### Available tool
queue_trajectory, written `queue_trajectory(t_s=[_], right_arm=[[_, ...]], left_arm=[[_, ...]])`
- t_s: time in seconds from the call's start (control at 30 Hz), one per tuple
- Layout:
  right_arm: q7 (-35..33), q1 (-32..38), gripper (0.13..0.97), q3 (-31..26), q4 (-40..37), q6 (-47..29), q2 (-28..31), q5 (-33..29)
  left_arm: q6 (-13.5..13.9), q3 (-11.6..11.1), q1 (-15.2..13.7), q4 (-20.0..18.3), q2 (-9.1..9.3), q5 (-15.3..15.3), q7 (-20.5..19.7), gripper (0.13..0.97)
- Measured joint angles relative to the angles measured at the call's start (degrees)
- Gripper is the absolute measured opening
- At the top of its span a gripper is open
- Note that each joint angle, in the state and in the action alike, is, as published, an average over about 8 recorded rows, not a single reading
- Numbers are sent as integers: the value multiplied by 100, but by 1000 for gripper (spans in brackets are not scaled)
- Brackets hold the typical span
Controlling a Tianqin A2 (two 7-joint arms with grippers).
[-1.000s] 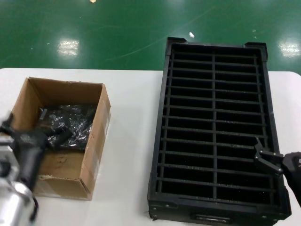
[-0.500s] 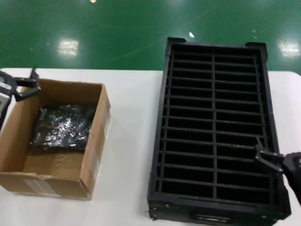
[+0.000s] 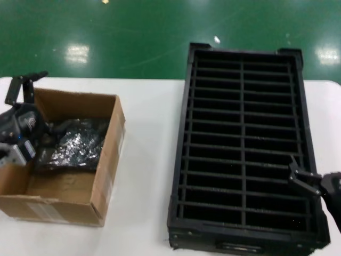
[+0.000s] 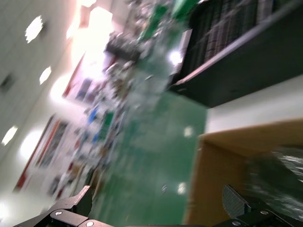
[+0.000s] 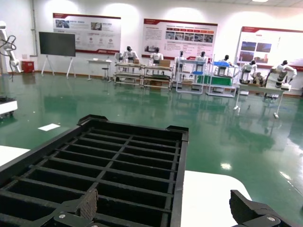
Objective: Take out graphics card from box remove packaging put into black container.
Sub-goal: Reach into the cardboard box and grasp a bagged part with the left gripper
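**Left claw over the carton, right claw waiting at the crate**

Left claw (image 3: 24, 88) spread wide, fingers pointing up toward 12 o'clock, above the far left corner of the carton (image 3: 106, 160) at about 9 o'clock on the table (image 3: 149, 133). Nothing between the fingers. Seen from the left wrist also spread (image 4: 156, 208), with a carton wall and a bit of shiny bag below.

Inside the carton, just beside the left wrist toward 3 o'clock, a crinkly shiny dark bag (image 3: 77, 144) lying flat on the bottom, in the far half. Card itself not visible; cannot tell whether inside the bag.

Right claw (image 3: 298, 178) at about 4 o'clock, over the near right edge of the black crate (image 3: 242, 144), fingers spread and holding nothing. Same spread seen from the right wrist (image 5: 170, 210), with the crate's ribbed slots (image 5: 118, 165) under it.

Black crate long, lying toward 12 o'clock, well apart from the carton, slots dark. Green floor (image 3: 133, 37) beyond the table.
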Motion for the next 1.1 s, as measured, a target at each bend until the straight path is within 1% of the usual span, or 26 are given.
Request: queue_trajectory(t_s=[0.13, 0.27, 0.4, 0.5, 0.63, 0.8, 0.97, 1.1], right_arm=[[0, 0, 966, 0, 0, 0, 0, 0], [0, 0, 966, 0, 0, 0, 0, 0], [0, 0, 966, 0, 0, 0, 0, 0], [0, 0, 966, 0, 0, 0, 0, 0], [0, 0, 966, 0, 0, 0, 0, 0], [0, 0, 966, 0, 0, 0, 0, 0], [0, 0, 966, 0, 0, 0, 0, 0], [0, 0, 966, 0, 0, 0, 0, 0]], left_arm=[[505, 378, -403, 974, -362, -70, 626, 966], [845, 769, -883, 2000, -626, -42, 1113, 966], [990, 1116, -1390, 2960, -802, 29, 1539, 966], [985, 1350, -1703, 3494, -882, 91, 1750, 966], [903, 1626, -1912, 3870, -930, 169, 1875, 966], [696, 1862, -1949, 4047, -897, 196, 1962, 966], [386, 1963, -1925, 4103, -770, 125, 2086, 966], [63, 1971, -1897, 4122, -633, 12, 2225, 966]])
